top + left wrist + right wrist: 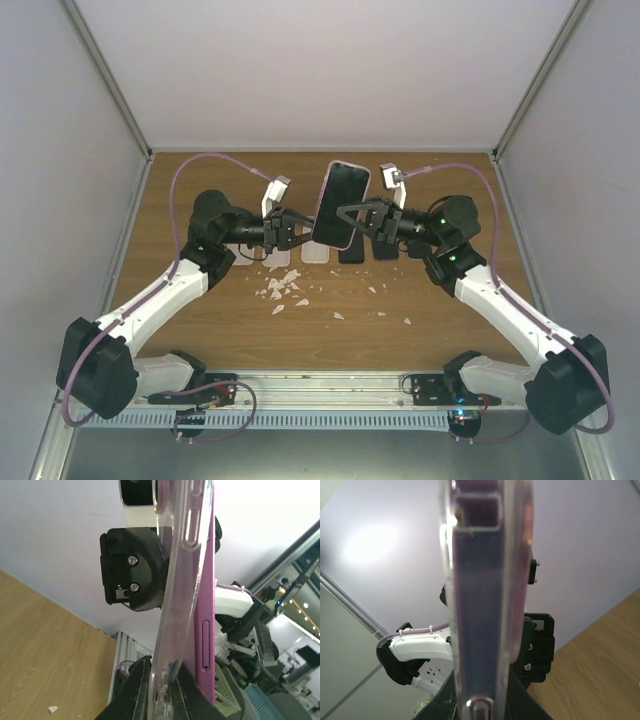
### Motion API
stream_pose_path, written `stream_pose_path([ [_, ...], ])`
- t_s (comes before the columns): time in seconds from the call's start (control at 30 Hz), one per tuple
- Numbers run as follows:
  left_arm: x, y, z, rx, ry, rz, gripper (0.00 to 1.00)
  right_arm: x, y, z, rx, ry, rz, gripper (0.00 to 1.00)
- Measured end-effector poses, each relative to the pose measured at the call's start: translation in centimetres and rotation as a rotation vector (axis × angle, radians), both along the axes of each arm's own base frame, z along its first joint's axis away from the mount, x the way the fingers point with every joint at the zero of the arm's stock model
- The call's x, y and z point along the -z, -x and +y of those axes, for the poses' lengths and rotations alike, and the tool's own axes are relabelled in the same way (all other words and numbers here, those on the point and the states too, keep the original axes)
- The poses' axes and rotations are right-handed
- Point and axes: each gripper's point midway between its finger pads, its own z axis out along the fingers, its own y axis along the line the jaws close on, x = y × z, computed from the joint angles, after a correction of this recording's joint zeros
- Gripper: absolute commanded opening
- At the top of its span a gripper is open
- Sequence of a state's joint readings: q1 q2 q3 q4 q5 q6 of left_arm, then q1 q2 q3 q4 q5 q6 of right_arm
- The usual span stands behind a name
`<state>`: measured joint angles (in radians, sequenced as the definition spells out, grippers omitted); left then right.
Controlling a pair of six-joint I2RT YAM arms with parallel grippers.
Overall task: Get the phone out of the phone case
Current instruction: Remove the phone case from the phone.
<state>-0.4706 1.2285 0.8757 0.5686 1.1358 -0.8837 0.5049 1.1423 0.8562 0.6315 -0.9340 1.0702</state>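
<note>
A purple phone (341,200) in a clear phone case stands upright in the air between both arms. In the left wrist view the clear case (175,605) bows away from the phone's purple side (206,630), and my left gripper (164,666) is shut on the case's rim. From above, the left gripper (303,232) meets the phone's lower left edge. My right gripper (350,215) holds the phone from the right. In the right wrist view the phone's edge (480,605) rises from between the shut right gripper (481,700).
A row of several other phones and cases (330,255) lies flat on the wooden table (450,330) under the held phone. White scraps (285,290) are scattered in front of them. Enclosure walls stand on the left, right and back.
</note>
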Motion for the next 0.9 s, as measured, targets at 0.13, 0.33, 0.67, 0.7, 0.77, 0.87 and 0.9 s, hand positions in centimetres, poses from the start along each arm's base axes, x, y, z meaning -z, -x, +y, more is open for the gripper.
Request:
stream_pose_path([
  [0.13,1.3,-0.5,0.0,-0.028,-0.017,0.052,0.00,1.3,-0.9,0.0,-0.014,0.035,0.043,0.16],
  [0.33,2.3,-1.9,0.7,-0.093,-0.028,0.133,0.00,2.5,-1.8,0.1,-0.062,0.109,0.051,0.53],
  [0.67,4.2,-4.1,2.1,-0.182,-0.037,0.288,0.00,2.3,-6.3,-3.1,0.132,0.244,-0.090,0.90],
  [0.7,4.5,-4.3,2.3,-0.195,-0.040,0.313,0.00,2.1,-6.8,-3.4,0.169,0.266,-0.124,0.91],
  [0.77,5.4,-5.0,2.6,-0.222,-0.050,0.368,0.00,1.6,-7.8,-4.1,0.257,0.315,-0.199,0.91],
  [0.87,7.0,-6.1,3.1,-0.271,-0.072,0.459,0.00,0.7,-8.9,-5.2,0.377,0.394,-0.314,0.88],
  [0.9,7.6,-6.5,3.2,-0.287,-0.079,0.491,0.00,0.4,-9.2,-5.4,0.408,0.424,-0.352,0.86],
])
